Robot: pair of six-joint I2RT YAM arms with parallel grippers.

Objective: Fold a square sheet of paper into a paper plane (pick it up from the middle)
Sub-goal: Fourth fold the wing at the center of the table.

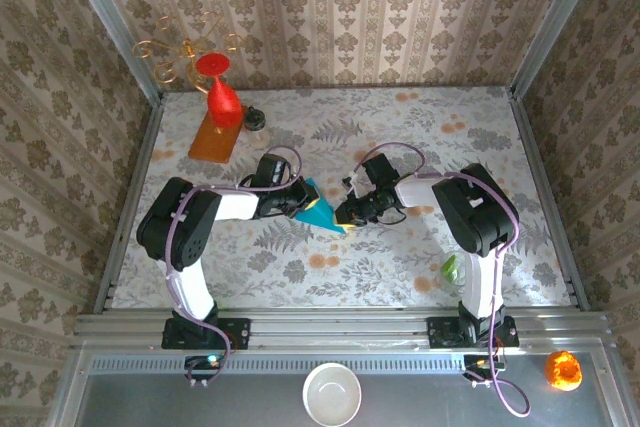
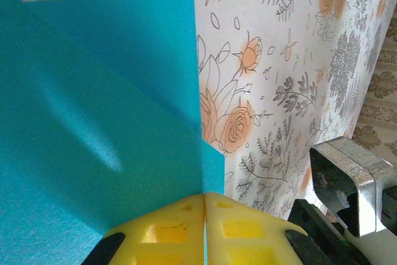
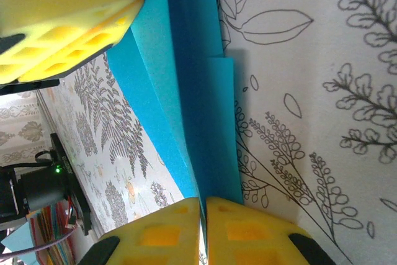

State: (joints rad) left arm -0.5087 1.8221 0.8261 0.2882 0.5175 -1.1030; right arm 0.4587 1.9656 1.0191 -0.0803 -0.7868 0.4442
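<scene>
The teal-blue sheet of paper [image 1: 322, 211] is folded into overlapping layers and is held up over the middle of the table between both grippers. My left gripper [image 1: 298, 203] comes in from the left. In the left wrist view its yellow fingers [image 2: 167, 231] are shut on the paper's [image 2: 111, 122] edge. My right gripper [image 1: 347, 214] comes in from the right, and its yellow fingers [image 3: 248, 231] are pressed together on a fold of the paper [image 3: 198, 91]. The left gripper's fingers [image 3: 62, 23] show at the top left of the right wrist view. Whether the folds form the paper plane I cannot tell.
A red cone-shaped vase [image 1: 222, 97] stands on an orange board [image 1: 213, 137] at the back left, with a small dark object [image 1: 255, 120] beside it. A green item [image 1: 451, 269] lies by the right arm's base. A white bowl [image 1: 332, 393] and an orange object [image 1: 563, 369] sit below the table's front rail.
</scene>
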